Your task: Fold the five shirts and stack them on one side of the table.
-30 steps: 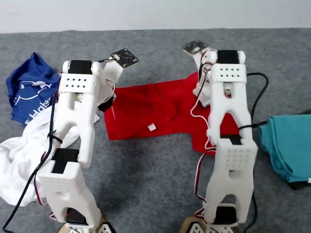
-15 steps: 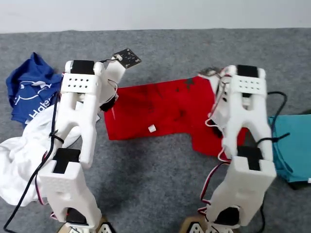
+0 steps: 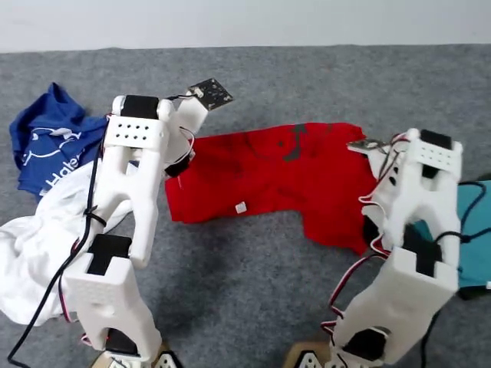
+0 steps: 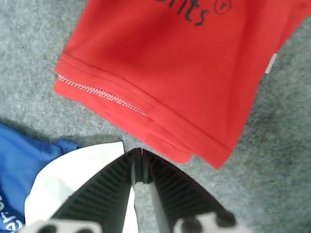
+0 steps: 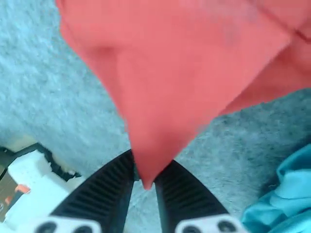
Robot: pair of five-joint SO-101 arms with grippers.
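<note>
Red shirt [image 3: 268, 180] lies spread across the middle of the high view on the grey table [image 3: 253, 307]. Dark print faces up near its upper edge, and a small white tag [image 3: 241, 208] sits near its lower edge. At its right end, under the right arm, a pointed fold of its cloth is nipped between the fingers of the right gripper [image 5: 145, 177], which stand almost closed around it. The fabric slopes down from that pinch to the rest of the shirt.

At the shirt's left end, the left gripper [image 4: 141, 160] has its fingers pressed together with nothing between them. It hangs just beside the stitched bottom hem, over the grey surface and the edge of the white shirt [image 3: 38, 238]. Whether it touches the cloth cannot be told.

The white shirt lies crumpled at the lower left of the high view, partly under the left arm. The blue shirt [image 3: 46, 146] is bunched above it at the upper left, touching it. The teal shirt [image 3: 476, 245] lies at the right edge, beyond the right arm.
</note>
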